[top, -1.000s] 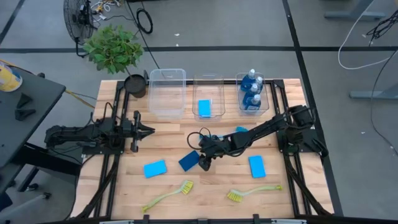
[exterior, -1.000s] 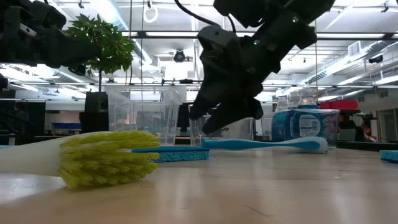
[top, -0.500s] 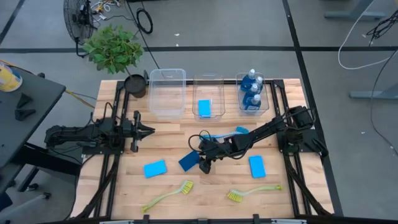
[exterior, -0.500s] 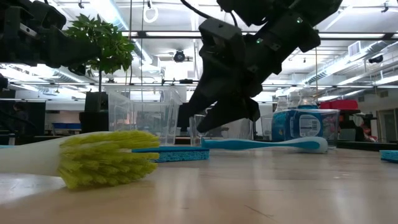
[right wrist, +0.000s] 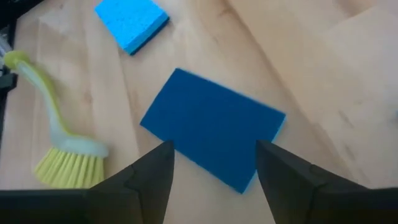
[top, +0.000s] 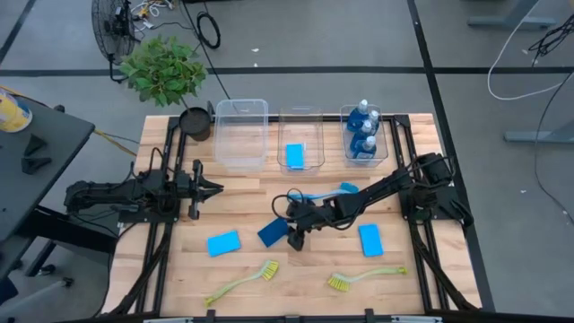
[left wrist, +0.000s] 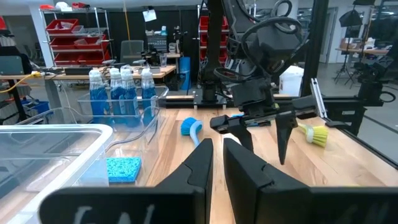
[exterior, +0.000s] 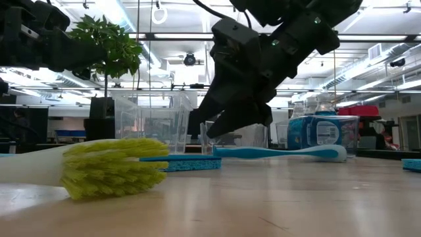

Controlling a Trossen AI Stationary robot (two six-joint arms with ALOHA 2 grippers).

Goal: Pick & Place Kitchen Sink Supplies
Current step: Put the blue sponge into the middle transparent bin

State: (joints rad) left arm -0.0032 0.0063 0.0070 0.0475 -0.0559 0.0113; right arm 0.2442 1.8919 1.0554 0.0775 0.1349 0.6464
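Sliding a touch toward the right side of the tabletop and staying about as high as a second ago, the right pincer now hangs right over the dark sponge, fingers spread wide and empty, one to either side of the sponge's near edge. That sponge lies flat mid-tabletop, just beside the pincer in the high view. A lighter sponge sits off to the left, another to the right, and one more is already in the middle bin. The bottles stand in the right bin, the blue brush lies under the right arm, and two yellow-green brushes lie along the front edge.

Here's the danger: the sponge is thin and flat, so the fingers may scrape the wood and close on nothing, or just push it along. It also lies at an angle to the fingers, so a corner pinch could let it fold or swing free on the lift.

The left pincer waits by the left edge, fingers narrow and empty.
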